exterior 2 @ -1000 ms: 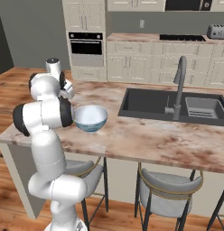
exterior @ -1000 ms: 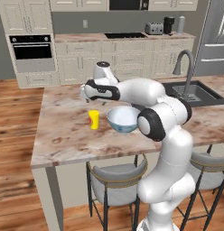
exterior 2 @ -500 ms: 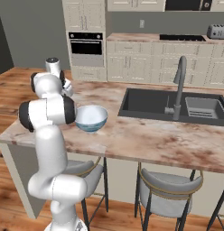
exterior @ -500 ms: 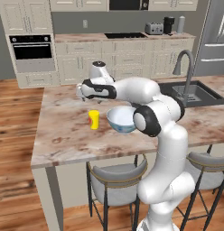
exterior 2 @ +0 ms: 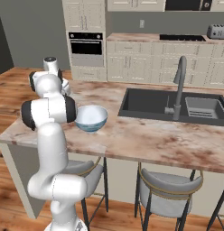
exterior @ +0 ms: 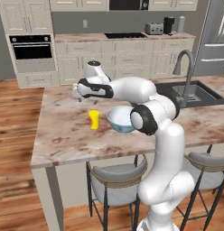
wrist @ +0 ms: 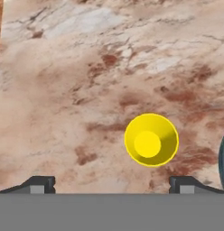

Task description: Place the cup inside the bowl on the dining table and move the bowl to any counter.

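Cup (exterior: 93,119), small and bright yellow, stands upright on the marbled stone top of the dining table (exterior: 64,135), just beside the bowl (exterior: 121,119) and apart from it. Seen from the left base view, the cup lies to the left of the bowl; both sit near the table's front edge, above a grey metal-framed stool (exterior: 114,176). The bowl is wide and round, white inside with a pale blue-grey outside, and in the right base view (exterior 2: 91,118) its hollow holds nothing.

The gripper (exterior: 81,96) hangs over the table behind and above the cup, pointing down, with clear space between it and the cup. In the hand view the cup (wrist: 151,139) appears from above as a yellow disc, nearer the right fingertip than the left, and the two dark fingertips (wrist: 38,184) stand far apart at the lower corners: the jaws are spread wide and grip nothing. A dark curved sliver of the bowl's rim (wrist: 223,158) shows at the right edge of that view.

Farther along the table a dark sink (exterior 2: 172,106) with a grey faucet (exterior 2: 179,85) is set into the stone. Cream cabinets and a built-in oven (exterior: 31,52) line the back wall.
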Tool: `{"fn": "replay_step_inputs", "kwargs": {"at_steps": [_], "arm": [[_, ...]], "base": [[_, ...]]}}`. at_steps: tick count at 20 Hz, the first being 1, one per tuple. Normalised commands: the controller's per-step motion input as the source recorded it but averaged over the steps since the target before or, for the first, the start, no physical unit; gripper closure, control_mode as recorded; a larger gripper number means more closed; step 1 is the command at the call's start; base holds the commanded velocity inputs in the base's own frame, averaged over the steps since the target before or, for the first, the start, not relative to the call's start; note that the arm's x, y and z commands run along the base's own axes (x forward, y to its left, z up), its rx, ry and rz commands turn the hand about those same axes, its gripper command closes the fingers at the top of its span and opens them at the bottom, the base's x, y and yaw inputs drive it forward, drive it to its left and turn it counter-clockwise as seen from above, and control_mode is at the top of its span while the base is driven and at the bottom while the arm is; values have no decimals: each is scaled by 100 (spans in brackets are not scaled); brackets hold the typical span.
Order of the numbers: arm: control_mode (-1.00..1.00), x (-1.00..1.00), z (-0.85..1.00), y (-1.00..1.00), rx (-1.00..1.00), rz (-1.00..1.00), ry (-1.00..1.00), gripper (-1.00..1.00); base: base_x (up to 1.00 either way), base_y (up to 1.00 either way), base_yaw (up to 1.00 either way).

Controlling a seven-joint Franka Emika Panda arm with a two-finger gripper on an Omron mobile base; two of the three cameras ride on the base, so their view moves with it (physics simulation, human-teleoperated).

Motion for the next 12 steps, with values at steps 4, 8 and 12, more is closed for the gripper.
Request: {"fn": "replay_step_inputs", "kwargs": {"at_steps": [4,8,12], "arm": [[-100,0,-25,0,0,0,0,-100],[-100,0,-26,0,0,0,0,-100],[-100,0,-20,0,0,0,0,-100]], "base": [[0,0,0],[0,0,0],[0,0,0]]}}
